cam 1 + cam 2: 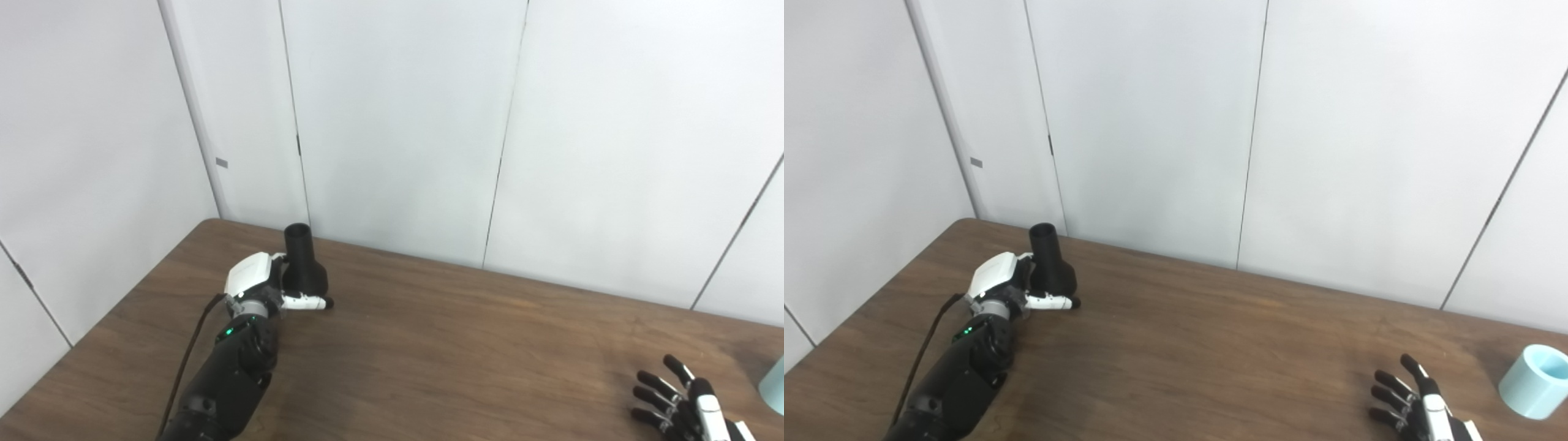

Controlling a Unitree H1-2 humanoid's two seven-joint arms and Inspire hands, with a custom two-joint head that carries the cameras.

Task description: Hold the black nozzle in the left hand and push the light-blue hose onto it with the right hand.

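The black nozzle (pixel 304 263) stands upright, narrow end up, near the table's far left corner. My left hand (pixel 257 285) is pressed against its left side, with the thumb stretched across the front of its wide base. The fingers are hidden behind the nozzle, so I cannot see whether they grip it. The light-blue hose (pixel 1534 381), a short open tube, lies at the right edge of the table. My right hand (pixel 1409 404) hovers low at the bottom right, a little left of the hose and apart from it, fingers spread and holding nothing.
The brown wooden table (pixel 459 343) runs up to white wall panels close behind the nozzle. A black cable (pixel 187 361) trails along my left forearm. Only bare wood lies between the two hands.
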